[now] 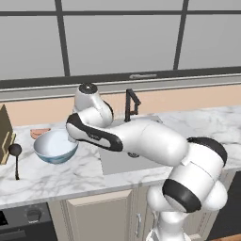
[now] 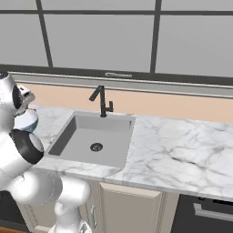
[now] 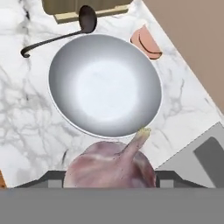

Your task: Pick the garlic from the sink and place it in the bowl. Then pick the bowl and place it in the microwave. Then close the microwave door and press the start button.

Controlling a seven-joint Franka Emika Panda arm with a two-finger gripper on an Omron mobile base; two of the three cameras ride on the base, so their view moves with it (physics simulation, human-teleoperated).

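Note:
In the hand view the garlic [image 3: 109, 168], a pinkish-purple bulb with a pale pointed tip, sits between the fingers of my gripper [image 3: 109, 178], which is shut on it. Directly beyond it is the bowl [image 3: 105, 85], white inside and holding nothing. From the left base view the bowl [image 1: 55, 147] stands on the counter left of the sink [image 1: 117, 162], with my hand hovering at its right rim. The sink [image 2: 86, 132] holds just its dark drain [image 2: 96, 147]. A bit of the bowl [image 2: 25, 122] peeks out behind my arm. The microwave is out of view.
A black ladle [image 1: 15, 157] lies left of the bowl, beside a wooden block [image 1: 4, 134]. A pinkish item [image 1: 40, 132] rests behind the bowl near the wall. The black faucet [image 2: 102, 102] rises at the sink's back edge. Marble counter [image 2: 182, 150] stretches to the right.

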